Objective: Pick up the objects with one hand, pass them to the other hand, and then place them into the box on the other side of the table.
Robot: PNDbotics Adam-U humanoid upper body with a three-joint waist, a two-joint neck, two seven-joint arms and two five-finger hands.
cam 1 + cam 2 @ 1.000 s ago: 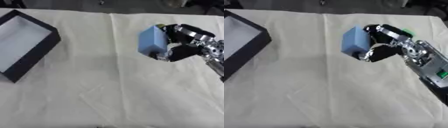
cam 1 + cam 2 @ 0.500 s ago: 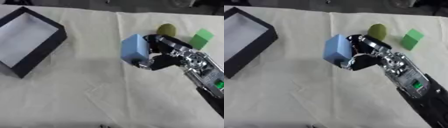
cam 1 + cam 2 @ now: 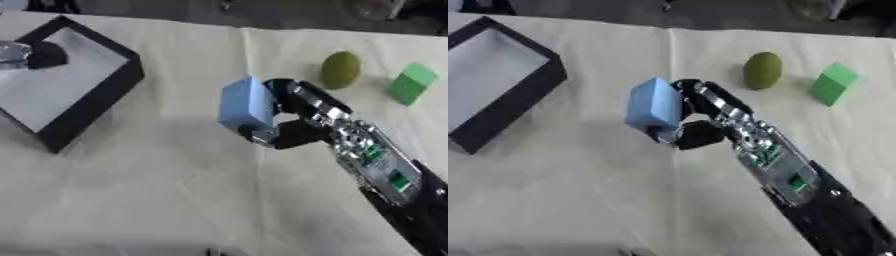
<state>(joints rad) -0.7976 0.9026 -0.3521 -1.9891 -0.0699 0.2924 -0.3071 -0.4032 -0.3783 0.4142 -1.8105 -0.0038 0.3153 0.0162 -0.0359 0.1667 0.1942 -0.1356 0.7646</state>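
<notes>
Your right hand point(image 3: 293, 122) pinches the light blue block point(image 3: 247, 105) upright above the desk point(image 3: 157, 175), with the black box point(image 3: 61, 82) well off to its left and part of your left hand in view over the box.

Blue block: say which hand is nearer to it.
Right. The right hand has its fingers curled round the blue block, holding it above the table. The left hand shows only in part, over the black box in the left eye view.

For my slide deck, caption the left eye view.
Right robot hand holds a blue block over the table, black box at left.
</notes>
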